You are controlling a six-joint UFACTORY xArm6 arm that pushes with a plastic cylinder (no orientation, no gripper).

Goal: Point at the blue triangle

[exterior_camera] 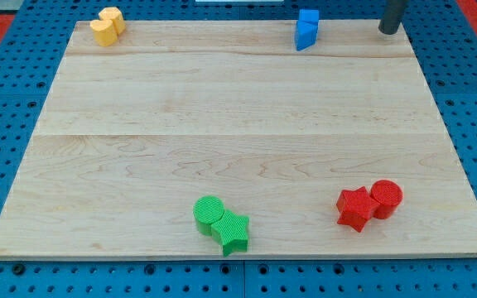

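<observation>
The blue triangle (306,29) stands at the board's top edge, right of centre. My tip (387,31) is the lower end of a dark rod coming down at the view's top right. It rests at the board's top edge, well to the right of the blue triangle and apart from it.
A yellow heart-like block (107,26) sits at the top left corner. A green cylinder (209,213) touches a green star (233,233) near the bottom edge. A red star (355,208) touches a red cylinder (386,198) at the bottom right. The wooden board (238,141) lies on a blue pegboard.
</observation>
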